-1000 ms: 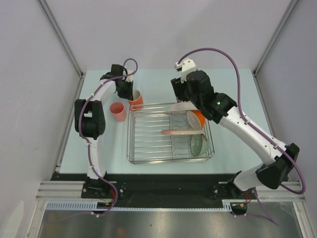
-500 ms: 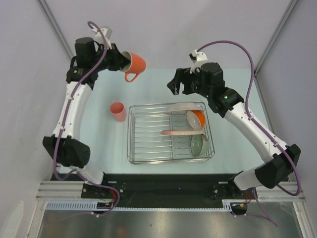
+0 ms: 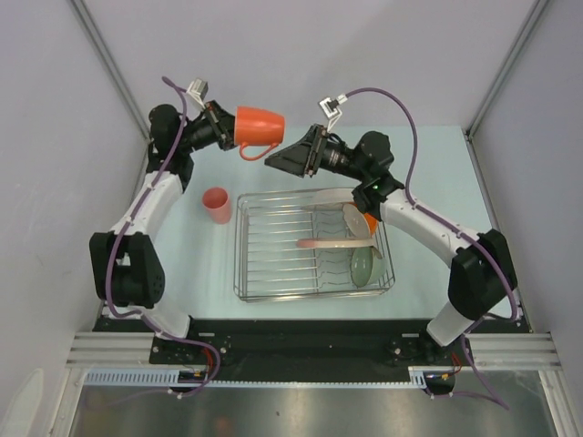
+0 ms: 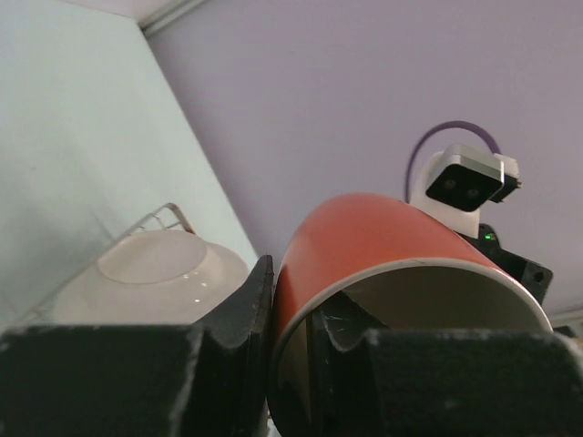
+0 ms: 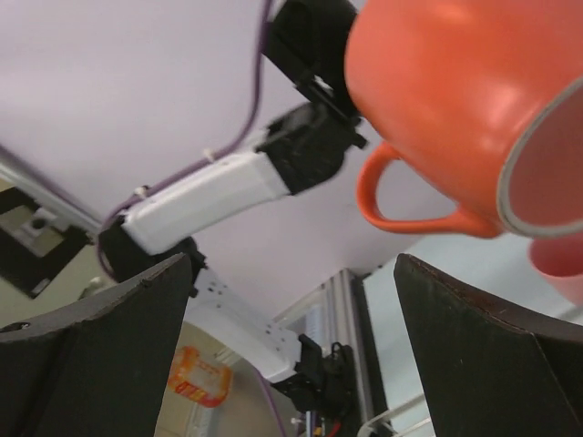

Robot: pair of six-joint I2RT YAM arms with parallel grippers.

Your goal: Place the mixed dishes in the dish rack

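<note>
left gripper (image 3: pixel 230 129) is up in the air. Its fingers (image 4: pixel 241 309) are almost closed, pinching the wall of the glossy orange mug with white inside (image 3: pixel 260 123) at the rim, one finger outside and one inside. The mug lies on its side, base pointing away from those fingers toward the other arm, handle hanging down.

right gripper (image 3: pixel 276 160) has its jaws spread wide with nothing in them. The tips aim at the mug from just below and beside its base end; no contact visible. From the right wrist, the mug (image 5: pixel 437 82) sits beyond and above the gap between the two fingers (image 5: pixel 109 337).

The rectangular silver wire dish rack (image 3: pixel 273 255) sits on the pale table (image 3: pixel 182 264), below both sets of fingers and nearer the arm bases.

The pink tumbler (image 3: pixel 217 204) stands on the table below the left fingers, just outside the rack's left edge.

Loaded in the rack's right half, below the right arm:
- white bowl at the far end
- orange bowl with white inside (image 3: pixel 365 218)
- pink-and-cream plate (image 3: pixel 332 243)
- pale green bowl (image 3: pixel 364 266)
</note>
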